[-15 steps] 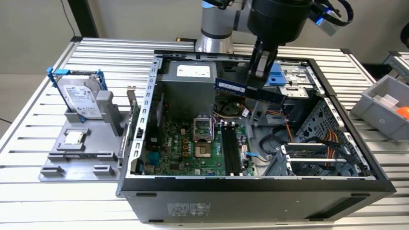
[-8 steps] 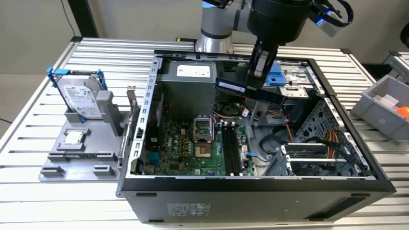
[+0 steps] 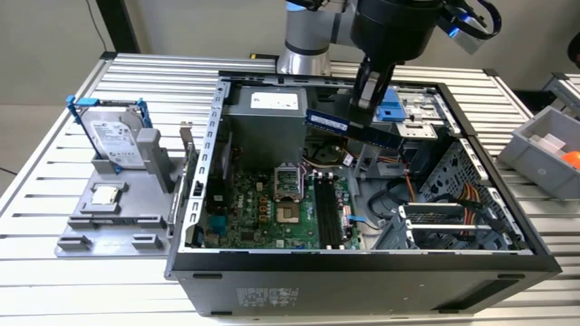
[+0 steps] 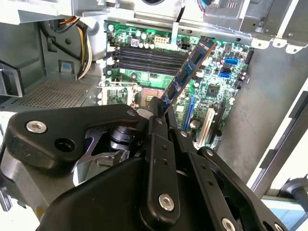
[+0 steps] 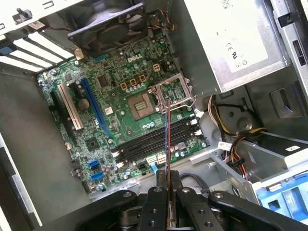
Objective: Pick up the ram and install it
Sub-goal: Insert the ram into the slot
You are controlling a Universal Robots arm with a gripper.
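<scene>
Now the ram (image 3: pixel 354 128) is up in the air, the gripper (image 3: pixel 365 102) clamped shut on it, and it hangs tilted above the motherboard (image 3: pixel 263 210), clear of the board and not seated. In the first wrist view it shows edge-on, crossing over the black memory slots (image 5: pixel 154 139) that run along the motherboard beside the processor socket (image 5: pixel 141 103). Further out, the hard drive (image 3: pixel 116 139) in its blue frame stands on a grey holder (image 3: pixel 113 221), well apart from the motherboard, beyond the case wall (image 3: pixel 206 153) at the exterior view's left.
</scene>
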